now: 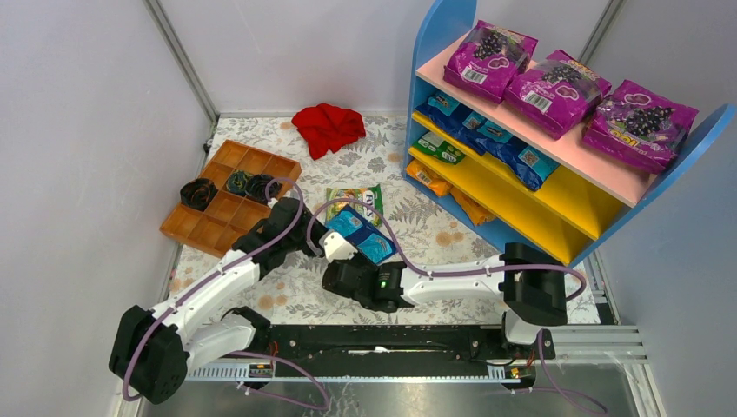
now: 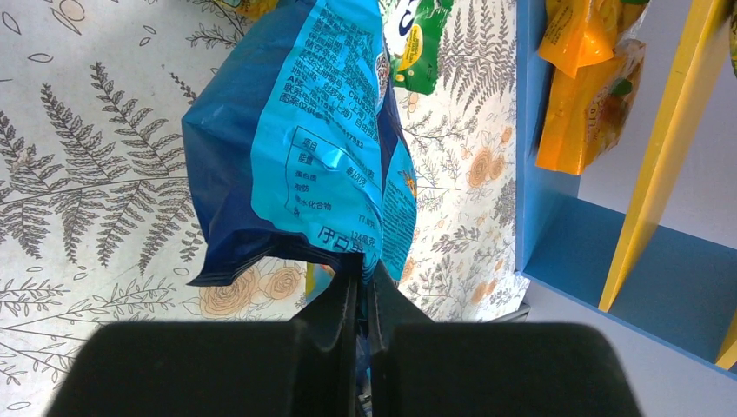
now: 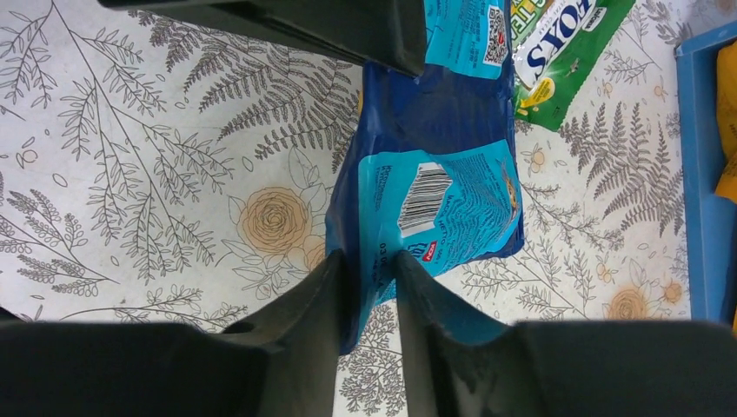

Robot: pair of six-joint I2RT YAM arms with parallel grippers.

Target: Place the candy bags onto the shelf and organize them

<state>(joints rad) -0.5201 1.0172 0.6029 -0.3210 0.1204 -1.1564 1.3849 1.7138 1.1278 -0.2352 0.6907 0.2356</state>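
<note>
Pincers: left pincer (image 2: 361,282) is clamped and right pincer (image 3: 368,282) is closing on one blue candy bag (image 1: 366,236), which is held above the worktop (image 1: 443,239) in front of the shelf (image 1: 432,52).

The shelf stands at the far right of the worktop, with magenta bags (image 1: 556,87) on its pink top board, blue bags (image 1: 487,139) on the upper yellow board, one green bag (image 1: 439,149) on the lower yellow board, and orange bags (image 1: 429,178) on the lowest level. The wooden tray (image 1: 217,228) sits far left, with dark items (image 1: 198,193) in several compartments, and the red cloth (image 1: 328,128) lies beyond it. The left pincer's jaws are closed on one end seam of the blue candy bag. The right pincer's jaws are set narrow on the opposite edge, beside the barcode. A green candy bag (image 1: 355,201) lies flat on the worktop just beyond the held bag, apart from the shelf.
</note>
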